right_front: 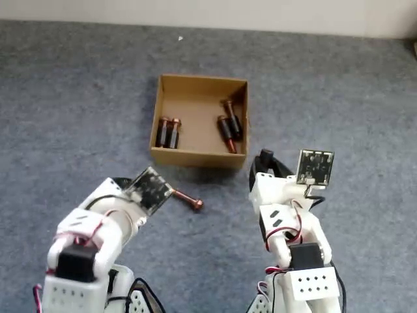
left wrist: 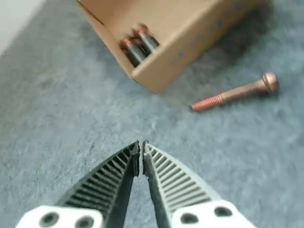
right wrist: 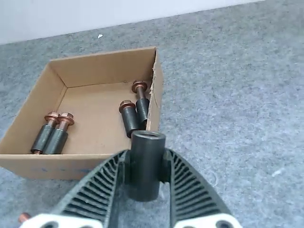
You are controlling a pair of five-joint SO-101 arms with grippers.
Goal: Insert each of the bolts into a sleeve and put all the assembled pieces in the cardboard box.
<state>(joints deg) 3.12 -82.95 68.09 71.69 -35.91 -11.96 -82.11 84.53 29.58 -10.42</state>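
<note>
A loose copper bolt (right_front: pixel 186 198) lies on the grey carpet just in front of the cardboard box (right_front: pixel 195 158). My left gripper (left wrist: pixel 141 145) is shut with nothing in it, hovering a short way from the bolt (left wrist: pixel 235 94), apart from it. The right gripper (right wrist: pixel 145 159) is shut on an upright black sleeve (right wrist: pixel 145 166), close to the box's (right wrist: pixel 57 166) near right corner. In the high view it (right_front: pixel 266 163) sits right of the box. Two assembled pieces (right_front: pixel 168 132) lie at the box's left side and two more (right_front: pixel 229 127) at its right.
Grey carpet covers the whole work area, with open floor to the left and right of the box and between the two arms. A pale wall edge runs along the far side.
</note>
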